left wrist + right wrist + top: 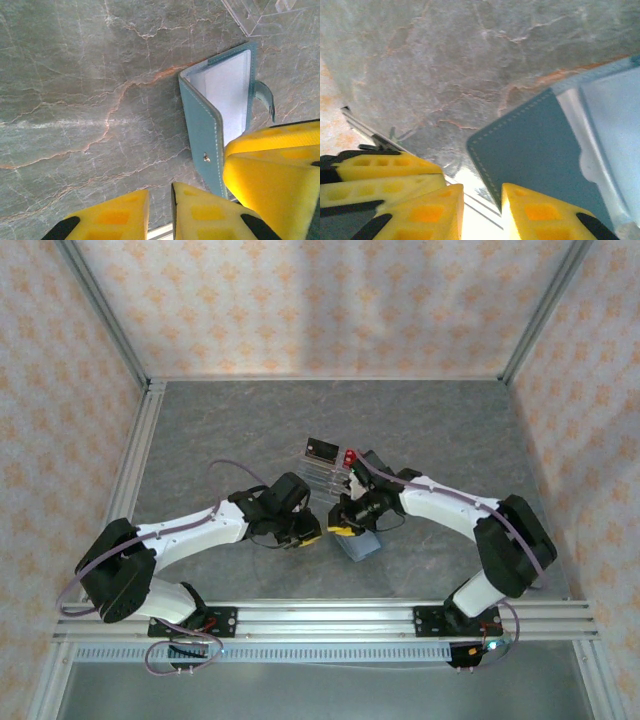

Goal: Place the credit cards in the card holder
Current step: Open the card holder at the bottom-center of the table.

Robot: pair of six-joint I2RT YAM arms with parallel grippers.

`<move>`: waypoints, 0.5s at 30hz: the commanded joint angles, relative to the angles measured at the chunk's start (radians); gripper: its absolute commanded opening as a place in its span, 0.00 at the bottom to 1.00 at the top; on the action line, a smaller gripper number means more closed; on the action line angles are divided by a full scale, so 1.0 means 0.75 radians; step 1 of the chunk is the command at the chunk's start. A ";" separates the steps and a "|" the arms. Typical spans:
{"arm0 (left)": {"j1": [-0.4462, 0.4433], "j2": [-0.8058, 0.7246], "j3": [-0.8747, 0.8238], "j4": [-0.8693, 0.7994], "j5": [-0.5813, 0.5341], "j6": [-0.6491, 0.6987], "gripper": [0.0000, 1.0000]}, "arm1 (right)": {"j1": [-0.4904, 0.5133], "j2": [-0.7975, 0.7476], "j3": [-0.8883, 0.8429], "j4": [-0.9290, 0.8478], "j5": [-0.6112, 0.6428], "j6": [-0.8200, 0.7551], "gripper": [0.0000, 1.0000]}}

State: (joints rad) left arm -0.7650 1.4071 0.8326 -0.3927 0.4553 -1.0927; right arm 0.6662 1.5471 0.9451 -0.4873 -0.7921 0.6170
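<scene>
The card holder [362,546] is a teal wallet lying near the table's front, beneath my right gripper. In the left wrist view the card holder [202,125] stands partly unfolded, its pale inside showing. A black credit card [321,449] and a red credit card [351,456] stand in a clear rack behind it. My left gripper [306,537] hovers just left of the wallet, its jaws [160,210] a narrow gap apart with nothing between them. My right gripper [347,528] is over the wallet's back-left edge. Its jaws [482,212] are parted, with the teal cover [535,145] beside one finger.
The clear plastic rack [327,478] sits just behind the grippers, and its corner [265,15] lies close to the wallet. An aluminium rail [330,618] runs along the near edge. Patterned walls enclose the grey stone-look table [220,430] on three sides.
</scene>
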 commanded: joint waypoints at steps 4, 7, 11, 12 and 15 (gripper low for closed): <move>0.020 -0.067 0.027 -0.043 -0.047 0.001 0.20 | -0.007 -0.052 0.000 -0.174 0.127 -0.084 0.23; 0.030 -0.078 0.037 -0.069 -0.044 0.015 0.20 | -0.007 -0.067 -0.043 -0.178 0.153 -0.084 0.21; 0.033 -0.085 0.045 -0.087 -0.041 0.029 0.20 | -0.007 -0.107 -0.110 -0.161 0.159 -0.078 0.20; 0.033 -0.084 0.047 -0.086 -0.037 0.029 0.20 | -0.007 -0.118 -0.129 -0.146 0.147 -0.073 0.21; 0.033 -0.073 0.061 -0.083 -0.020 0.040 0.21 | -0.007 -0.128 -0.179 -0.078 0.099 -0.033 0.23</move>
State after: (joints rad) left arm -0.7460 1.3609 0.8398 -0.4191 0.4549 -1.0901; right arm 0.6662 1.4754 0.8482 -0.5674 -0.7151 0.5743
